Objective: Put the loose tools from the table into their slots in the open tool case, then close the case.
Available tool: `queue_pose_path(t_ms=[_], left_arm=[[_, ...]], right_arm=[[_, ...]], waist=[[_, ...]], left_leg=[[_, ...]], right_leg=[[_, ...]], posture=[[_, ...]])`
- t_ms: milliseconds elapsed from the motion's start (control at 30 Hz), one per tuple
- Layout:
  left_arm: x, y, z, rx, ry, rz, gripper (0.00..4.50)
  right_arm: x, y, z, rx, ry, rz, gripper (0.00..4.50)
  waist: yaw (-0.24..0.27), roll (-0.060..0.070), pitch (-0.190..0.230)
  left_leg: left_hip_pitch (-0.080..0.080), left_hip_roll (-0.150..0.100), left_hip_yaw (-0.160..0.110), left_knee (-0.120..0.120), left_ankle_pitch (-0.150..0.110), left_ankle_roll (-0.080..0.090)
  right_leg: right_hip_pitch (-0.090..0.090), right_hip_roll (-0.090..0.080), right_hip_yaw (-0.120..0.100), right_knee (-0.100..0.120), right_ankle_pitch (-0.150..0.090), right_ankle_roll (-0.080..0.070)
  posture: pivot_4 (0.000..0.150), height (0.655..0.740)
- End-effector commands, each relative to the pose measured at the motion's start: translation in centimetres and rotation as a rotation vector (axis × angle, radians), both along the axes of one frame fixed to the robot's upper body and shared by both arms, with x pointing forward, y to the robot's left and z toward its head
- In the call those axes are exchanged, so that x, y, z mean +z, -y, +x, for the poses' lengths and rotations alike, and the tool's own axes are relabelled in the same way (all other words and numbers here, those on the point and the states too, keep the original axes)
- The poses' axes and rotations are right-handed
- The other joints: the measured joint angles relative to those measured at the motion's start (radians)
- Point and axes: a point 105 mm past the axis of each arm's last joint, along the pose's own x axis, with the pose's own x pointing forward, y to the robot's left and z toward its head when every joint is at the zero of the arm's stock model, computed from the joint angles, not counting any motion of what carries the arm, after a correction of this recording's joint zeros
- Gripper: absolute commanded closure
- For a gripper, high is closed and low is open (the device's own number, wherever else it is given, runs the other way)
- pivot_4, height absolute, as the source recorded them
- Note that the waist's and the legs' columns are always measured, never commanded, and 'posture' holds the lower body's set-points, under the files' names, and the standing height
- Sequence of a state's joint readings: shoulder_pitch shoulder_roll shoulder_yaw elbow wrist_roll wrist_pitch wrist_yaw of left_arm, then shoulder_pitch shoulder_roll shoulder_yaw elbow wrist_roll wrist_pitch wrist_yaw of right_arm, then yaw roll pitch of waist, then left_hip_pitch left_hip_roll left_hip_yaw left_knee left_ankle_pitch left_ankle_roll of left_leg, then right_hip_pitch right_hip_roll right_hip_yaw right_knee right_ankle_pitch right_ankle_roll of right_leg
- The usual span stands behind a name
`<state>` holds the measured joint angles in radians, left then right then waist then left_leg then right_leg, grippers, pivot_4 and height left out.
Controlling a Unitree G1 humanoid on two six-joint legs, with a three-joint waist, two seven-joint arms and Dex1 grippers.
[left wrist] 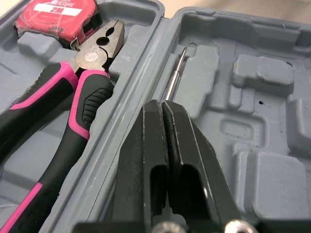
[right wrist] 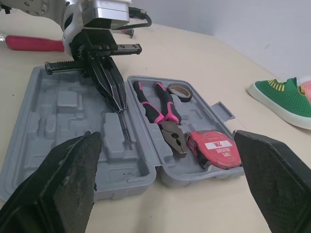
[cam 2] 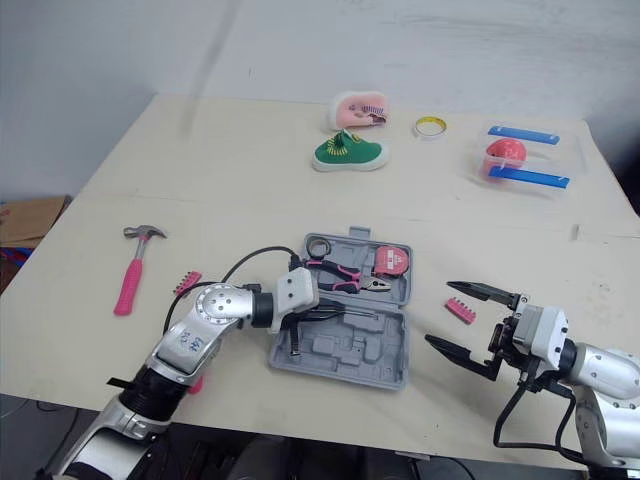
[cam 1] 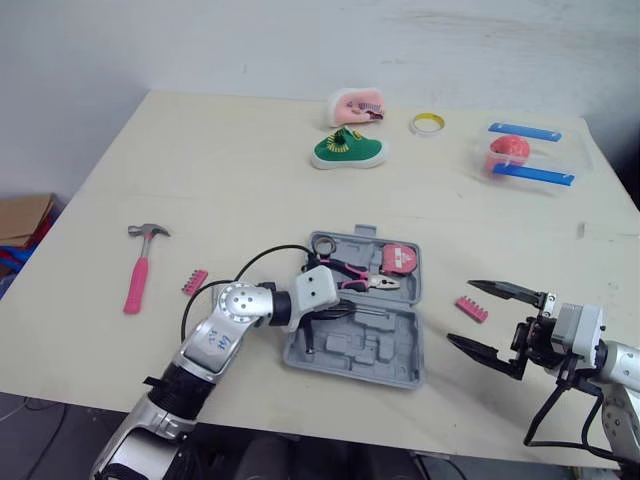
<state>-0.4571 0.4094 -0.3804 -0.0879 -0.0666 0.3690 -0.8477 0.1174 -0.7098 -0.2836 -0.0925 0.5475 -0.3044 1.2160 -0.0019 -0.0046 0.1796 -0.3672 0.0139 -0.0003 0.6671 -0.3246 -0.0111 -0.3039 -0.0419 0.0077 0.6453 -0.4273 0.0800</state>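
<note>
We see the tool case [cam 1: 372, 352] lying open near the front edge of the table [cam 1: 230, 170]. The left gripper [left wrist: 163, 104] is down inside it, its fingers pressed together on a thin metal shaft [left wrist: 176, 73]. The shaft runs along a groove in the moulded half of the case, just beside the hinge ridge, and it looks to be a screwdriver's.

The other half holds the pink-handled pliers [cam 1: 355, 275], a tape measure [cam 1: 399, 259] and a small roll of tape [cam 1: 324, 244].

The right gripper [cam 2: 438, 312] hovers to the right of the case with its fingers spread wide, and a pink bit holder [cam 2: 460, 309] lies on the table just beside them.

Three tools are loose on the case's left — a pink-handled hammer [cam 1: 140, 268] and, nearer the case, a small pink bit strip [cam 1: 194, 280] and a pink-handled tool partly hidden under the left arm.

At the far side of the table we see a green shoe [cam 1: 347, 150], a pink shoe [cam 1: 357, 106], a yellow ring [cam 1: 427, 123] and a clear box [cam 1: 525, 155].
</note>
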Motion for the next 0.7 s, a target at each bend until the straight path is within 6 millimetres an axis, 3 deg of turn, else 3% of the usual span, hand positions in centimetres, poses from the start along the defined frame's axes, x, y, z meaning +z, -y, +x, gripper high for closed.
queue_pose_path(t_ms=[33, 233, 333, 467, 600, 700], left_arm=[[-4.4, -2.0, -0.5, 0.073, -0.157, 0.172, 4.48], [-6.4, -2.7, -0.1, 0.161, -0.218, 0.256, 4.48], [-6.8, -2.2, 0.1, 0.169, -0.198, 0.249, 4.48], [-1.9, 0.1, 0.1, 0.066, -0.056, 0.001, 4.48], [1.9, -1.2, -1.1, -0.056, 0.078, -0.11, 4.48], [4.0, -3.0, -1.5, -0.069, 0.14, -0.175, 4.48]], right_arm=[[0.9, -0.1, -0.3, 0.005, 0.049, -0.009, 0.0], [0.9, 0.0, -0.3, 0.001, 0.051, -0.008, 0.0], [0.9, 0.0, -0.3, 0.0, 0.052, -0.008, 0.0], [1.0, 0.1, -0.2, -0.003, 0.055, -0.009, 0.0], [1.5, 1.2, -0.2, -0.026, 0.056, -0.025, 0.0], [1.8, 2.2, -0.3, -0.045, 0.053, -0.039, 0.0]], waist=[[-0.001, 0.0, 0.0], [0.0, 0.0, -0.005], [-0.001, 0.0, -0.006], [0.0, 0.0, -0.006], [-0.001, 0.001, -0.005], [0.001, 0.003, -0.004]], left_leg=[[0.0, 0.0, 0.0, 0.0, 0.0, 0.0], [0.002, 0.0, 0.0, 0.0, 0.0, 0.0], [0.015, 0.0, 0.0, -0.004, -0.001, 0.002], [0.03, 0.0, -0.001, -0.009, -0.006, 0.007], [0.022, 0.0, -0.002, -0.009, -0.005, 0.002], [0.006, 0.0, -0.002, -0.006, -0.005, 0.002]], right_leg=[[0.0, 0.0, 0.0, 0.0, 0.0, 0.0], [0.002, 0.0, 0.0, -0.001, 0.0, 0.0], [0.016, -0.001, 0.0, -0.006, 0.0, 0.0], [0.035, -0.002, -0.001, -0.017, 0.0, 0.0], [0.028, -0.002, -0.003, -0.02, 0.0, 0.0], [0.012, 0.0, -0.003, -0.017, 0.001, 0.001]], posture=[[0.15, 0.74], [0.15, 0.74], [0.15, 0.74], [0.15, 0.74], [0.15, 0.74], [0.15, 0.74]])
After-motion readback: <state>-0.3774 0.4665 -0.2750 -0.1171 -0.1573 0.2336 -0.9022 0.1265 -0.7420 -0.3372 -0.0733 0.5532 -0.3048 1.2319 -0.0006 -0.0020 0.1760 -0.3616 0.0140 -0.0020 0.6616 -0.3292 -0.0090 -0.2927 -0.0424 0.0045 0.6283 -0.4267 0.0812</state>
